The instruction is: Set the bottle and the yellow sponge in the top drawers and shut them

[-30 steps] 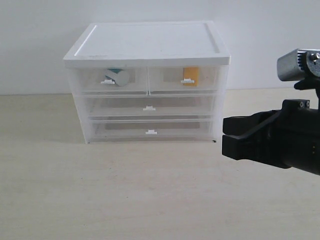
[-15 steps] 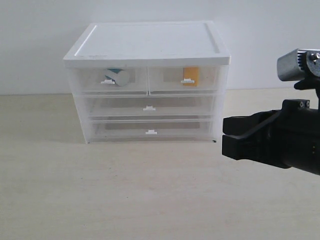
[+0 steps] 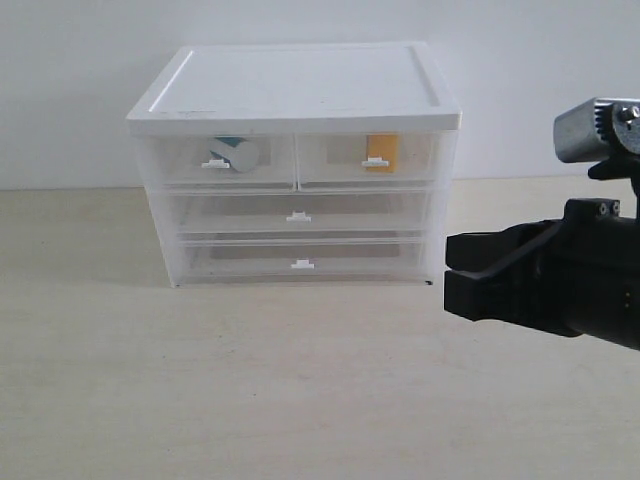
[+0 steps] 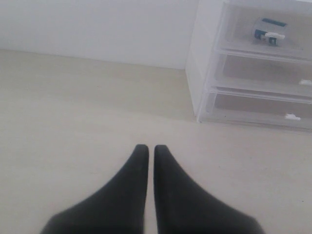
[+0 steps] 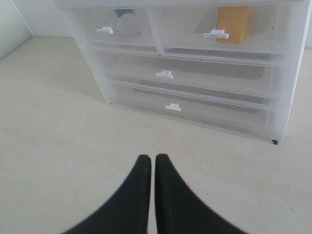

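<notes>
You have both top drawers (image 3: 270, 165) closed, bottle (image 3: 236, 153) inside the left, yellow sponge (image 3: 380, 152) inside the right; left pincer (image 4: 146, 148) and right pincer (image 5: 148, 158) sit pinched together, empty.

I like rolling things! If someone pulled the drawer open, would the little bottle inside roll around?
Probably. The bottle is round and seems to lie on its side in the top left drawer, so a tug could roll it. It looks small, so likely light; the drawer walls should stop it.

No words, numbers or signs can be read. The teal label (image 3: 228, 142) on the bottle (image 3: 245, 157) is too blurred.
</notes>
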You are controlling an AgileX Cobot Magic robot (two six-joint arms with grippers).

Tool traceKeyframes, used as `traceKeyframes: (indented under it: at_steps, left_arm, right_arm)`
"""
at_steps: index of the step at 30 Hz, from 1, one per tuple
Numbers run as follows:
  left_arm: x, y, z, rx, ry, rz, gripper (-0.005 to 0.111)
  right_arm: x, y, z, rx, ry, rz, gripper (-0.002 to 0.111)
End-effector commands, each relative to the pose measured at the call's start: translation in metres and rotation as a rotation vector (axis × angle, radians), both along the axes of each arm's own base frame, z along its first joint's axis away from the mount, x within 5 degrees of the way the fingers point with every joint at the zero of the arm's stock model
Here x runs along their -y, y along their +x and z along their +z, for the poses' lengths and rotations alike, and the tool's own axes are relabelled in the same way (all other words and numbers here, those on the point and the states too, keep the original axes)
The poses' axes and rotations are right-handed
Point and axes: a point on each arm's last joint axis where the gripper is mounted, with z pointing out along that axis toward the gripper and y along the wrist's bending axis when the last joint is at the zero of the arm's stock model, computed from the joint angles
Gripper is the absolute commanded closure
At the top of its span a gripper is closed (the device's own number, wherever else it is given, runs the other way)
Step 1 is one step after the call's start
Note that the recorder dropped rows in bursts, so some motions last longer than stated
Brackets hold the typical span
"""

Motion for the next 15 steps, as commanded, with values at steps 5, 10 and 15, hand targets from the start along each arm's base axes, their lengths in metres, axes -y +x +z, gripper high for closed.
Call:
traceKeyframes:
  at_steps: [5,10,15]
  left_arm:
    - [0.0,0.0,-0.001,0.0,0.004,-0.004,0.103]
    - [0.0,0.0,-0.001,0.0,0.004,-0.004,0.103]
    - [0.0,0.0,-0.001,0.0,0.004,-0.004,0.103]
  right_arm:
    - [0.001,0.001,0.002,0.062,-0.056,0.024,0.108]
    - [0.008,-0.008,0.006,0.059,-0.101,0.038,0.108]
    - [0.038,-0.044,0.02,0.134,-0.05,0.013,0.108]
